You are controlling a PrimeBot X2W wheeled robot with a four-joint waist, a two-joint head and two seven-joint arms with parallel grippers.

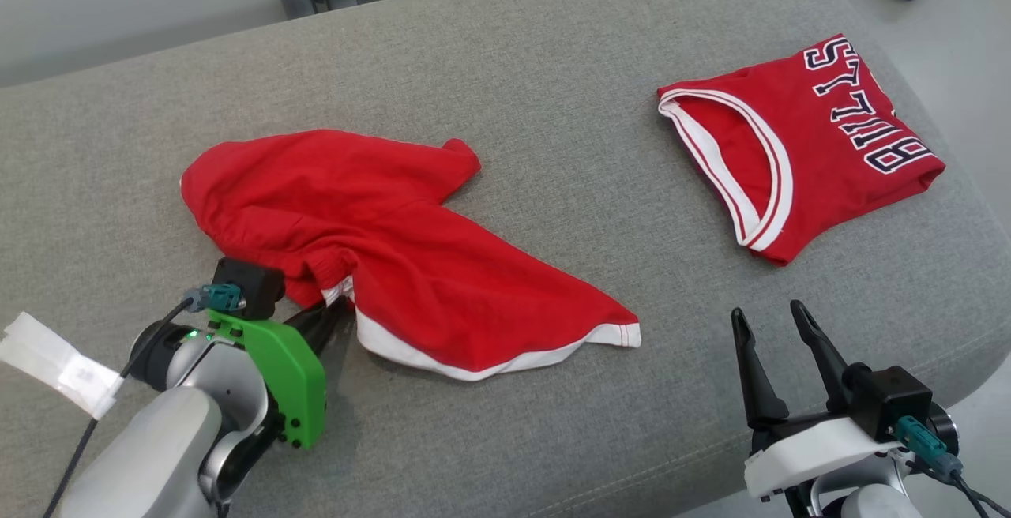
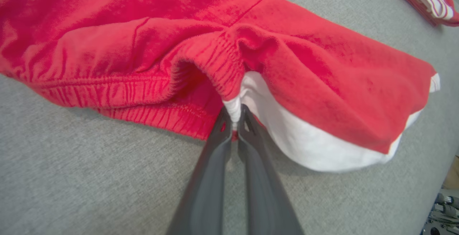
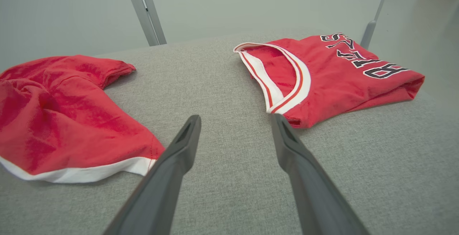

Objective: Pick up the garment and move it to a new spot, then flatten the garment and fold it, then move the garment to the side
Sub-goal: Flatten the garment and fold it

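And the left gripper [image 1: 328,317] is down on the cloth, its two dark fingers clenched tight on the crumpled red cotton shorts with the white hem band [image 1: 379,242], right at the near edge where the gathered elastic waistband meets the white trim. In the left wrist view a small fold of white fabric is squeezed between the tips, a thin pinch, not a handful. Sensible place to bite, I'd say: an edge seam gives something firm to lift by, and the rest should hang free.

The shorts lie in a heap on the left half of the wide grey woven cushion [image 1: 513,68], one leg splayed towards the middle, nothing raised off the surface yet. So I'd call this the very start: grasp made, carry not begun.

Over on the other side, the right gripper [image 1: 768,314] hovers low at the near edge, fingers spread wide and holding nothing, well apart from the shorts. It is probably waiting its turn for the flattening. Beyond it, the folded red jersey with dark lettering and white neck trim [image 1: 813,147] sits near the far right corner, well away from the shorts, so the middle looks the likely new spot.
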